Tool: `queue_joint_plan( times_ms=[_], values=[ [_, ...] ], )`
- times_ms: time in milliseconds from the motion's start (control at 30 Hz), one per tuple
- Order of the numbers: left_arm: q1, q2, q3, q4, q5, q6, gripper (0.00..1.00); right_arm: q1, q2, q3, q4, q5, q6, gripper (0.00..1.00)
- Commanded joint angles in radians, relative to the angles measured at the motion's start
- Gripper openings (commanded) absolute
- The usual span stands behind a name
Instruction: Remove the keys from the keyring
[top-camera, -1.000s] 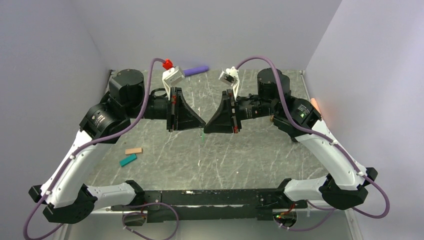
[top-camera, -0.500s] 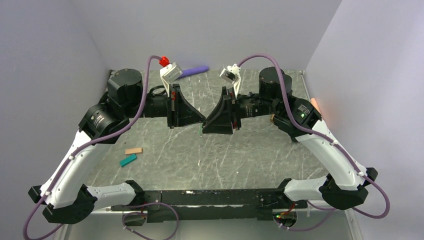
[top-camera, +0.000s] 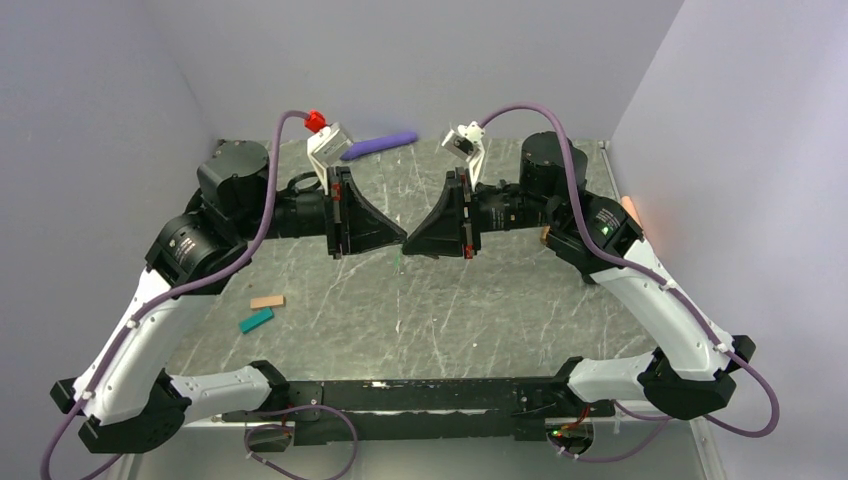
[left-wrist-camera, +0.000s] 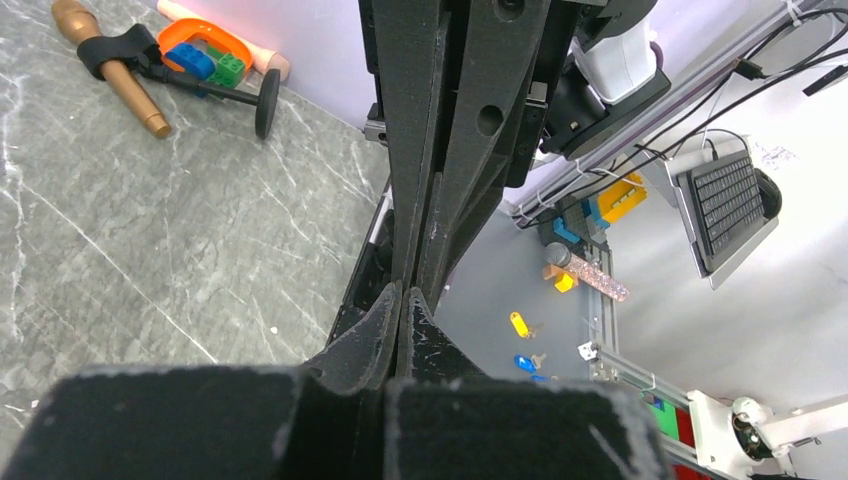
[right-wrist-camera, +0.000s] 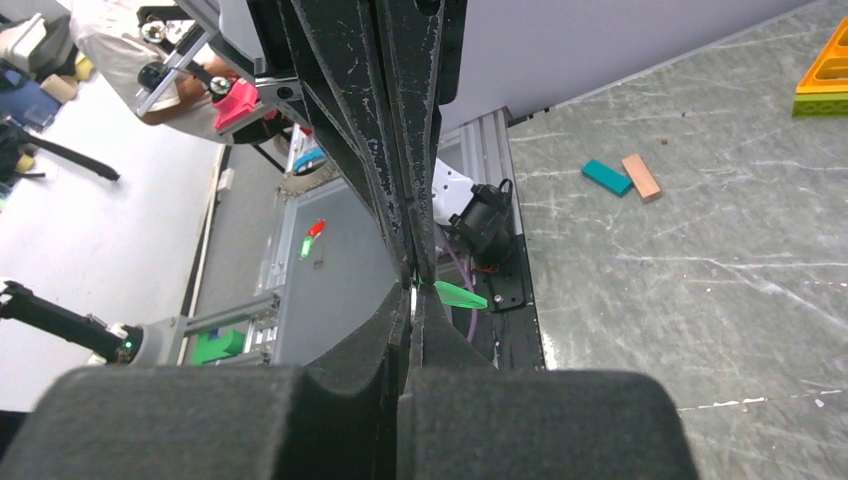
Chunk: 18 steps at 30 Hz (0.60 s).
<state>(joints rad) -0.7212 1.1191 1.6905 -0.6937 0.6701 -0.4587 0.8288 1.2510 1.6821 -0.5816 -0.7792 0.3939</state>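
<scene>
My two grippers meet tip to tip above the middle of the table. The left gripper (top-camera: 399, 243) (left-wrist-camera: 403, 300) is shut, its tips against the right gripper's tips. The right gripper (top-camera: 409, 243) (right-wrist-camera: 413, 300) is shut on a thin bright metal sliver of the keyring (right-wrist-camera: 413, 297). The keys, a tiny bright-green oblong piece (top-camera: 400, 263) (right-wrist-camera: 460, 295), hang just under the joined tips, clear of the table. The rest of the ring is hidden between the fingers, and what the left jaws pinch does not show in the left wrist view.
A teal block (top-camera: 256, 320) and a tan block (top-camera: 267, 301) lie at the front left. A purple stick (top-camera: 378, 146) lies at the back. A bronze tool (left-wrist-camera: 110, 65) and an orange clamp (left-wrist-camera: 205, 45) lie by the right wall. Orange-green bricks (right-wrist-camera: 825, 70) lie far left.
Both grippers, still tip to tip, have risen a little. The left wrist has swung left. The green piece has moved with them.
</scene>
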Motion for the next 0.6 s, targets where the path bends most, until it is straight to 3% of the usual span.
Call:
queue_joint_plan(
  times_ms=[0,233,367,567],
  values=[
    [0.001,-0.030,0.030,0.037,-0.051,-0.025,0.00,-0.002,0.003,0.040,0.043,0.005,0.002,0.00],
    [0.001,-0.066,0.000,0.074,-0.047,-0.051,0.01,-0.003,0.034,0.101,0.007,0.014,-0.026,0.00],
    [0.001,-0.024,0.087,-0.026,-0.005,0.003,0.31,-0.003,0.078,0.186,-0.094,-0.012,-0.076,0.00],
    [0.001,0.028,0.166,-0.125,0.046,0.057,0.32,-0.003,0.076,0.194,-0.098,-0.032,-0.076,0.00]
  ],
)
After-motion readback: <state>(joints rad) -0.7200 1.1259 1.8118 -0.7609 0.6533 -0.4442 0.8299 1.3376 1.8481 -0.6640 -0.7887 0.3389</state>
